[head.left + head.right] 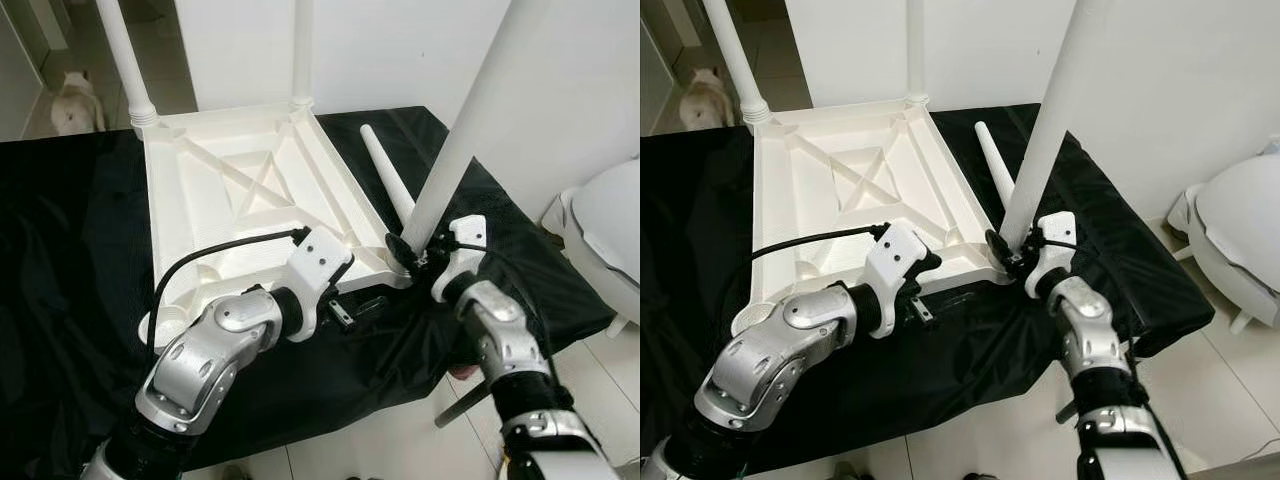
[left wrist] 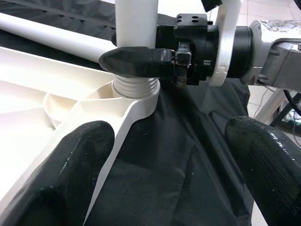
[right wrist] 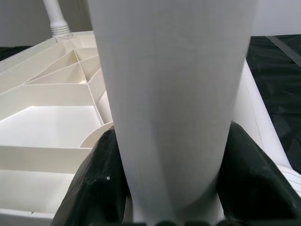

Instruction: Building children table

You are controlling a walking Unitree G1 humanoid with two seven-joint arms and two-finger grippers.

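I can read no writing anywhere. My right gripper (image 1: 1008, 248) is clamped around the base of a white leg (image 1: 470, 130), standing in the near-right corner socket of the upturned white tabletop (image 1: 240, 190). My left gripper (image 1: 345, 305) is spread wide at the tabletop's near edge. Everything sits on black cloth (image 1: 70, 250); a loose leg (image 1: 385, 175) lies beside the tabletop.

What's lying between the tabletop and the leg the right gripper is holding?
A loose leg lies on the black cloth between the tabletop and the leg held by the right gripper, seen in both eye views.
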